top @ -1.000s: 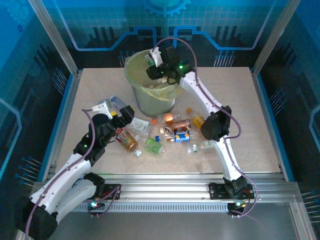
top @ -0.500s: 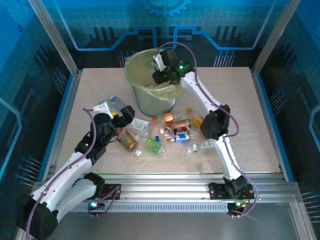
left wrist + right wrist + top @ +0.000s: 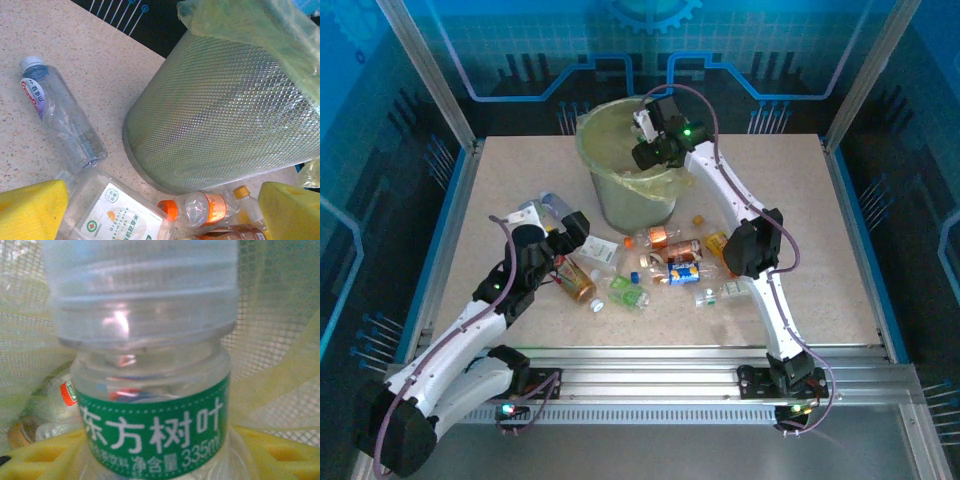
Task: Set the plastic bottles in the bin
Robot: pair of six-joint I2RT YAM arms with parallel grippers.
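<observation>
Right claw [image 3: 155,462] pinching a clear plastic bottle with a green label [image 3: 150,390] between its yellow pads [image 3: 280,452], poised over the mouth of the round grey mesh bin lined with a yellow-green bag [image 3: 632,200], which stands at mid-width toward the far edge of the speckled beige desk [image 3: 800,200]. The bottle's long axis runs out along the fingers, pale cap foremost, with the bin's liner behind and below it; letting go here would probably drop it inside. Its label reads 东方树叶 and 335ml. A crushed clear bottle with a red label [image 3: 50,407] already lies within the bin. Left claw [image 3: 160,212] spread, yellow pads either side of a flattened clear bottle with a white label [image 3: 117,220] just nearward of the bin; its green print includes the word "Organic". Beside it lie a clear bottle with a blue-and-red label [image 3: 62,112] lettered "GAN…", long axis slanting from the bin's foot toward the far-left corner, and a small orange-capped bottle [image 3: 197,209]. The left arm is nearer these; other loose bottles lie at mid-desk.
</observation>
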